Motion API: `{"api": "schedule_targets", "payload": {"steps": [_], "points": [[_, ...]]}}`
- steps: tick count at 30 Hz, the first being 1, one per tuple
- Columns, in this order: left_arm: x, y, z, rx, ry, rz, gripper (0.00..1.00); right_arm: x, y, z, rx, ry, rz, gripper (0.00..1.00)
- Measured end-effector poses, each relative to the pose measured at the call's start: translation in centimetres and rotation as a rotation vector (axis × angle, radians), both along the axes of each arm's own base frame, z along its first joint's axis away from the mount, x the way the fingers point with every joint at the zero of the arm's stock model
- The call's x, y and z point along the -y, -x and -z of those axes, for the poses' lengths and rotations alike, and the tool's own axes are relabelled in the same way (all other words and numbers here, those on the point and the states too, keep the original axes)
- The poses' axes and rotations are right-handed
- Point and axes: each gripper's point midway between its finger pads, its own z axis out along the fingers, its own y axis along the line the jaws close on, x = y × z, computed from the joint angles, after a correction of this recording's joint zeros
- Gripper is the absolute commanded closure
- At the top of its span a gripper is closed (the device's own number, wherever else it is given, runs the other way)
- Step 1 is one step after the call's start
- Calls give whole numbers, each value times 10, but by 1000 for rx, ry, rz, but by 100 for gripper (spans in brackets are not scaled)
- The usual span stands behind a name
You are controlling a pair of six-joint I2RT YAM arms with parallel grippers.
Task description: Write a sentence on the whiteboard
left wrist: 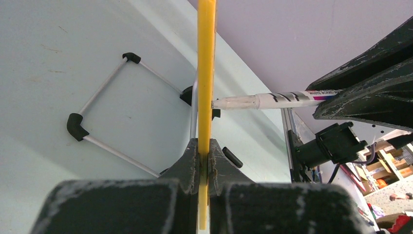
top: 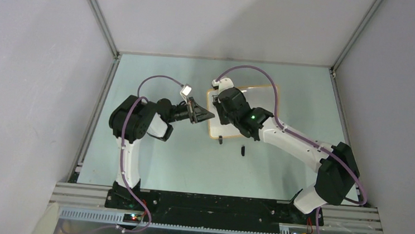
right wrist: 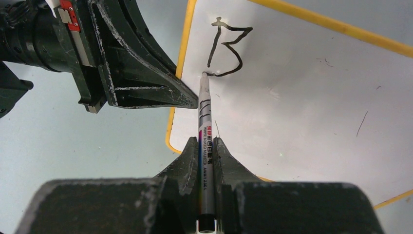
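Observation:
The whiteboard [top: 264,97] stands tilted on the table with its orange-yellow frame. In the right wrist view the whiteboard [right wrist: 302,107] bears of the sentence only a black letter "B" [right wrist: 228,51] near its top left corner. My right gripper [right wrist: 205,144] is shut on a grey whiteboard marker [right wrist: 204,117], whose tip touches the board at the bottom of the "B". My left gripper [left wrist: 205,146] is shut on the board's yellow frame edge [left wrist: 206,73], at the board's left side [top: 208,115]. The marker [left wrist: 272,100] also shows in the left wrist view.
A small black cap [top: 243,150] and a black clip foot [top: 221,140] lie just in front of the board. A thin wire frame with black corners [left wrist: 104,87] shows behind the board edge. Grey walls enclose the pale green table [top: 151,157].

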Motion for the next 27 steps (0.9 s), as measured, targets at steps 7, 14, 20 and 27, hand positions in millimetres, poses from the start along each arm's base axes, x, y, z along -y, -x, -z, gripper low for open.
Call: {"api": "schedule_targets", "payload": {"steps": [7,14,20,27], "points": [[0,1,0,1,0,3,100,8,4,-15,37,-32,1,100],[0,1,0,1,0,3,100,30,2,-44,98,-103,38,100],[0,1,0,1,0,3,100,44,-6,-35,87,-92,74,100],[0,1,0,1,0,3,100,44,-7,-35,93,-97,76,100]]}}
